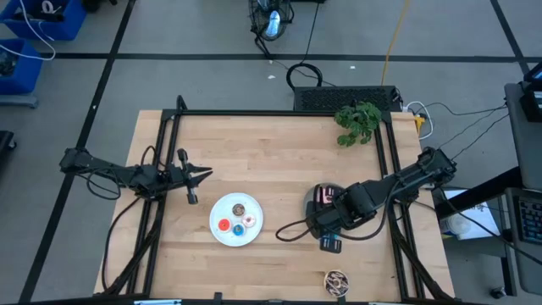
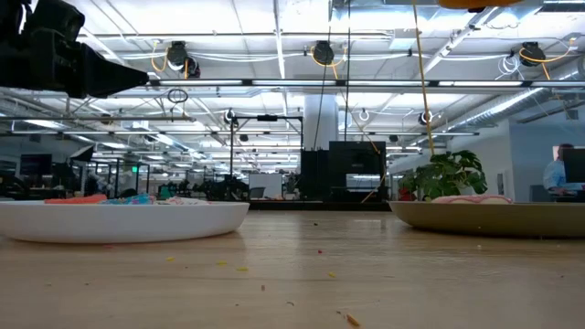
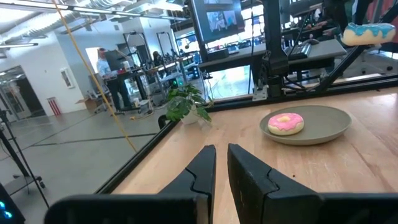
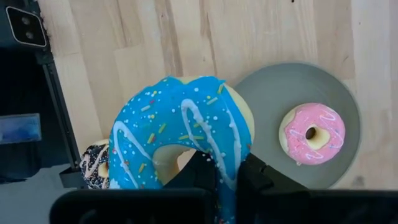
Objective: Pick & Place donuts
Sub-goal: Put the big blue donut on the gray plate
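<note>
— Donuts first: where are they lying now, and is any label showing on them?

— No writing is showing anywhere that I can read. The right gripper (image 4: 227, 180) is hanging above the grey plate (image 4: 273, 93) with its fingers pinched on the blue sprinkled donut (image 4: 180, 134), which is raised off the table. The pink donut (image 4: 312, 134) is lying alone inside the grey plate. The speckled brown donut (image 1: 336, 280) is sitting on the bare wood near the table's front edge, apart from both plates.

— And the white plate?

— The white plate (image 1: 217, 230) is holding the tiny rings: a brown one (image 1: 239, 208), a red one (image 1: 223, 225), a white one (image 1: 249, 221) and a blue one (image 1: 239, 229).

— What is the left arm doing?

— The left gripper (image 3: 221, 168) is waiting over the table's left side, fingers nearly together and holding nothing.
</note>
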You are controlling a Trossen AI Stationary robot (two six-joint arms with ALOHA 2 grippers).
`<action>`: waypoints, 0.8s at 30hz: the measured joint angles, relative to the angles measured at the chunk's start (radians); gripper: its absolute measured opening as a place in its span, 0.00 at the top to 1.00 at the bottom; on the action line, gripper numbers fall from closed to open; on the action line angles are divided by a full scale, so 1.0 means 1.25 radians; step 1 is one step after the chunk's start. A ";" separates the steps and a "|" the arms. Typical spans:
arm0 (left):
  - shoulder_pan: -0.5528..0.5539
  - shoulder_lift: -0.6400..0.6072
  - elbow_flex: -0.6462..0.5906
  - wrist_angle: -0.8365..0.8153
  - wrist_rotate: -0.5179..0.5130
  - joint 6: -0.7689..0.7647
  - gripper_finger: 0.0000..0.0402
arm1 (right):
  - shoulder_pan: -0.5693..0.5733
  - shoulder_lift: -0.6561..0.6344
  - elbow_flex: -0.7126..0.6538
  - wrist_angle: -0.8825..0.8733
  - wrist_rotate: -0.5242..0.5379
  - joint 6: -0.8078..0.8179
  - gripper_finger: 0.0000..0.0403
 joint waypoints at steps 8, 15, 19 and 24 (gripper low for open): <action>0.000 0.000 0.000 0.000 0.000 0.000 0.88 | 0.000 0.000 0.000 0.000 0.003 -0.013 0.97; 0.000 0.000 0.000 0.000 0.000 0.005 0.88 | -0.002 0.000 -0.014 0.009 0.047 -0.024 0.97; 0.000 0.000 0.000 0.000 0.000 0.007 0.88 | -0.034 0.000 -0.057 0.026 0.131 -0.037 0.97; 0.000 0.000 0.000 0.000 0.000 0.007 0.88 | -0.113 0.000 -0.169 0.068 0.145 -0.044 0.97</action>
